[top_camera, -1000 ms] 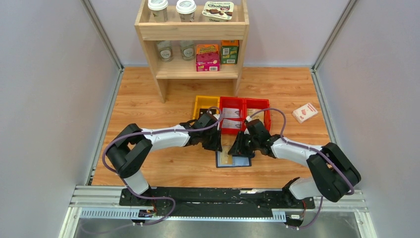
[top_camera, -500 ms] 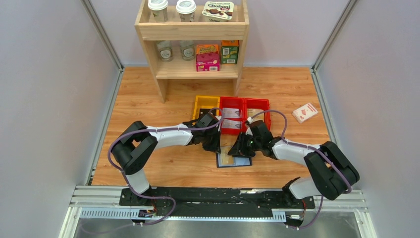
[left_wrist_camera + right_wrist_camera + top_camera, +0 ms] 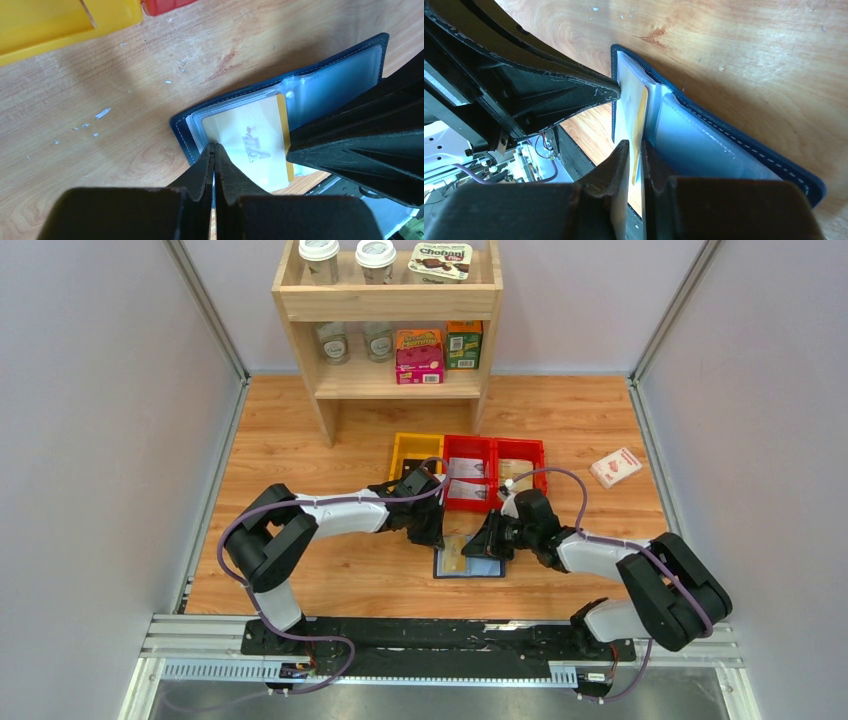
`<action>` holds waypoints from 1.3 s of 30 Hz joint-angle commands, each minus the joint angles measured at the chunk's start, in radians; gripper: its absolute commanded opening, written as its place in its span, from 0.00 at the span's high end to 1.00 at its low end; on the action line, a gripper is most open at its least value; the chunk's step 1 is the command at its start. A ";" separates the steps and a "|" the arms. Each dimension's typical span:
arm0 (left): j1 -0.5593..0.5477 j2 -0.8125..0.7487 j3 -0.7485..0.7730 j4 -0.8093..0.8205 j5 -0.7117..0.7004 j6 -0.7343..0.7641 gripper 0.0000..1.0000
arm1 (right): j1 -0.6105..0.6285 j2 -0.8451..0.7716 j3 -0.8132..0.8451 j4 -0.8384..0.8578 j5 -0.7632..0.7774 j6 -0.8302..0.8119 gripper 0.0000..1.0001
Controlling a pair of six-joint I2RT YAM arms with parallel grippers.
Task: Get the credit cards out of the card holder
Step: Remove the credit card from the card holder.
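Note:
The navy card holder (image 3: 470,574) lies open on the wooden table, pale clear sleeves up. A cream card with a gold edge (image 3: 245,135) sits in its left sleeve; no black cards show in the holder. My left gripper (image 3: 212,146) is shut, tips pressed on the left edge of that sleeve; it sits at the holder's far left corner in the top view (image 3: 432,532). My right gripper (image 3: 635,146) is closed on the card's gold edge (image 3: 642,107) near the spine, a thin gap between the fingers. Its fingers (image 3: 350,145) cover the holder's right half (image 3: 340,75).
A yellow bin (image 3: 413,452) and red bins (image 3: 495,475) stand just beyond the holder. A white-and-red box (image 3: 615,467) lies at the right. A wooden shelf (image 3: 390,310) with cups and boxes stands at the back. Grey walls close both sides.
My right wrist has shifted a little right and nearer, its gripper staying on the holder. My left gripper has stayed at the holder's left edge. The holder has barely moved.

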 commanded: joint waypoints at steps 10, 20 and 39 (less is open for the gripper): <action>-0.022 0.037 0.006 -0.019 0.007 0.019 0.99 | 0.002 0.092 0.043 0.246 -0.077 0.060 0.88; -0.020 0.014 -0.003 -0.037 -0.035 0.017 0.98 | -0.015 0.068 0.040 0.151 -0.061 0.045 1.00; -0.011 0.008 -0.012 -0.066 -0.056 0.016 1.00 | -0.059 0.031 0.063 -0.057 -0.019 -0.013 0.81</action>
